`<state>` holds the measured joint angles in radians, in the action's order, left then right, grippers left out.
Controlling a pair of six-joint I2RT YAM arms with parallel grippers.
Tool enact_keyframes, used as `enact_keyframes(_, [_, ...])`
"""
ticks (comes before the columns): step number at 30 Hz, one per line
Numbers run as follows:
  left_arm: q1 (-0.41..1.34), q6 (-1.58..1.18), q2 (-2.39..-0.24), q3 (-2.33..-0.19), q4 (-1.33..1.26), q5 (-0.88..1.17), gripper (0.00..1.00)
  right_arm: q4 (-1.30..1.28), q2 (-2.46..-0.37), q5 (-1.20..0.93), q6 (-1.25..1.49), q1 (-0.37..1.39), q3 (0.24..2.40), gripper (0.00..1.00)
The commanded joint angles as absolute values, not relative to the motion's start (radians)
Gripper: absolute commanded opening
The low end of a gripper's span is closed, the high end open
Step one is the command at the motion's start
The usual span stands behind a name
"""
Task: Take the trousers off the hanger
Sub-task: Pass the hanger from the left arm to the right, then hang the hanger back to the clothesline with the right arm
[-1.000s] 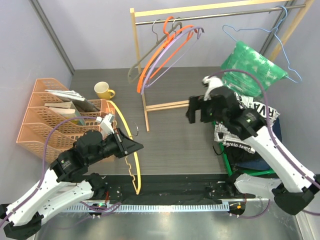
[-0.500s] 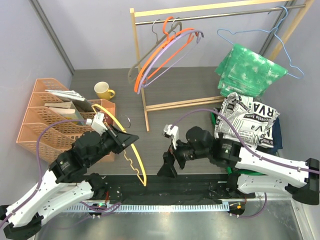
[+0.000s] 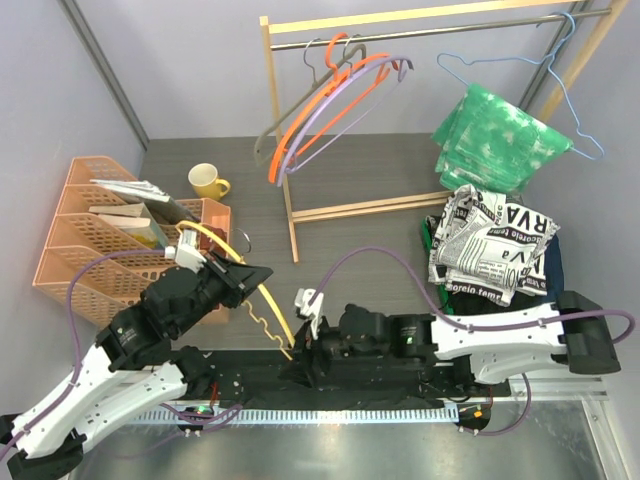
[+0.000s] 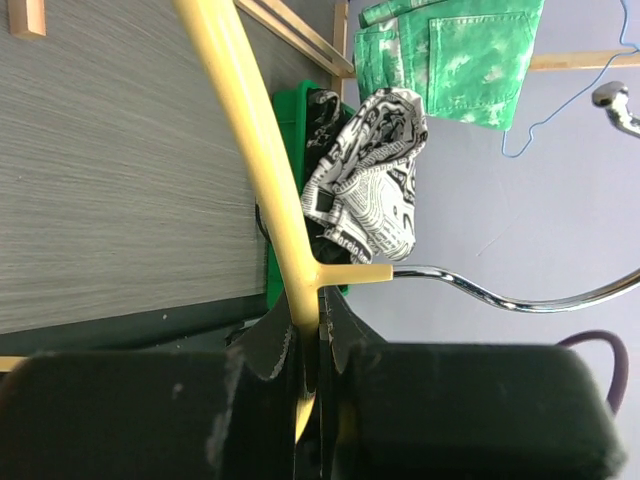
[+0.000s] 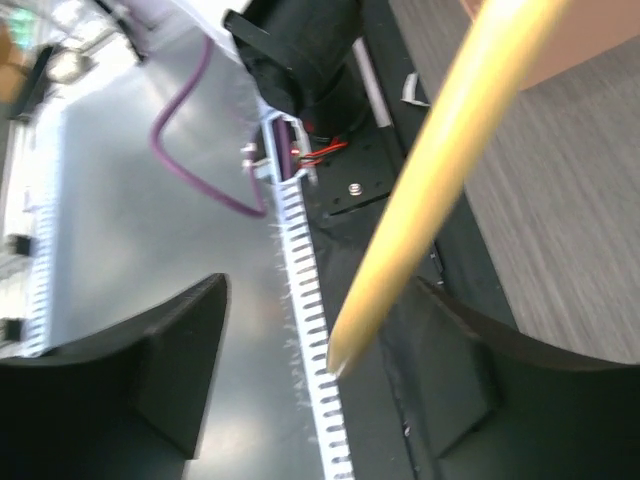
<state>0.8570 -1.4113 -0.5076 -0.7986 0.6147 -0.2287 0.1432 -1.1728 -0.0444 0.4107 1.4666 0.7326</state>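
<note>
My left gripper (image 3: pixel 255 280) is shut on a bare yellow hanger (image 3: pixel 262 300), which it grips on the bar just below the chrome hook (image 4: pixel 520 295). Jaws and bar show close up in the left wrist view: left gripper (image 4: pixel 318 330), yellow hanger (image 4: pixel 255 150). My right gripper (image 3: pixel 298 347) is held well above the table's near edge. It is open, with the hanger's lower tip (image 5: pixel 340 355) between its fingers and touching neither. Green-and-white trousers (image 3: pixel 495 140) hang on a blue wire hanger (image 3: pixel 570 110). Newspaper-print trousers (image 3: pixel 492 245) top a pile of dark ones at the right.
Orange file racks (image 3: pixel 90 250) and a yellow mug (image 3: pixel 207 181) stand at the left. A wooden rail stand (image 3: pixel 290 200) carries orange, purple and grey hangers (image 3: pixel 330 95). A green bin (image 4: pixel 290 125) holds the pile of clothes. A slotted cable strip (image 5: pixel 310 330) runs along the near edge.
My right arm swung from the pile at the right down and left to the yellow hanger's lower tip, and its jaws narrowed a little. My left gripper kept its hold and shifted the hanger slightly.
</note>
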Motion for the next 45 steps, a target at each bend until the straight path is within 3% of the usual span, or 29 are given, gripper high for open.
enact_keyframes(1, [0.854, -1.448, -0.482, -0.792, 0.558, -0.261, 0.00, 0.270, -1.262, 0.221, 0.345, 1.565, 0.828, 0.69])
enact_keyframes(5, [0.854, -1.466, -0.457, -0.769, 0.545, -0.255, 0.00, 0.272, -1.339, 0.409, 0.330, 1.632, 0.874, 0.56])
enact_keyframes(9, [0.856, -1.474, -0.442, -0.755, 0.545, -0.239, 0.00, 0.188, -1.391, 0.628, 0.357, 1.666, 0.936, 0.23])
enact_keyframes(13, [0.854, -1.468, -0.425, -0.744, 0.532, -0.224, 0.00, 0.127, -1.399, 0.660, 0.388, 1.669, 0.950, 0.01])
enact_keyframes(16, [0.854, -1.451, -0.414, -0.735, 0.532, -0.213, 0.04, 0.080, -1.361, 0.655, 0.414, 1.672, 0.940, 0.01])
enact_keyframes(21, [0.854, -1.404, -0.417, -0.732, 0.537, -0.183, 0.49, -0.058, -1.225, 0.609, 0.504, 1.672, 0.901, 0.01])
enact_keyframes(23, [0.856, -1.379, -0.420, -0.733, 0.528, -0.154, 0.62, -0.103, -1.169, 0.607, 0.570, 1.672, 0.882, 0.01])
enact_keyframes(26, [0.856, -1.315, -0.439, -0.742, 0.499, -0.102, 0.71, -0.225, -1.068, 0.630, 0.649, 1.672, 0.853, 0.01])
enact_keyframes(35, [0.856, -1.089, -0.480, -0.810, 0.473, -0.005, 0.80, -0.606, -0.896, 0.724, 0.968, 1.672, 0.798, 0.01])
enact_keyframes(45, [0.856, -0.954, -0.471, -0.897, 0.595, -0.063, 0.80, -0.805, -0.749, 1.115, 1.270, 1.661, 0.769, 0.01])
